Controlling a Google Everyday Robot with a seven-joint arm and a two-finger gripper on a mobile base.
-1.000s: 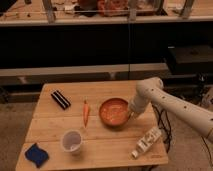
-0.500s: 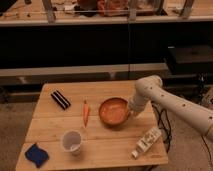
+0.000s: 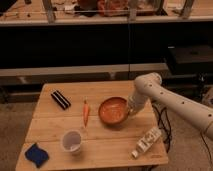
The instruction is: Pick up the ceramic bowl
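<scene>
On the wooden table (image 3: 55, 122), right of centre, sits the ceramic bowl (image 3: 113, 110), tilted slightly. Gripper (image 3: 131, 109) is at its right rim, grasping it. Lift is not yet evident; only the raise appears outstanding. Carrot (image 3: 85, 112) lies just left, translucent cup (image 3: 72, 141) nearer front-left.
</scene>
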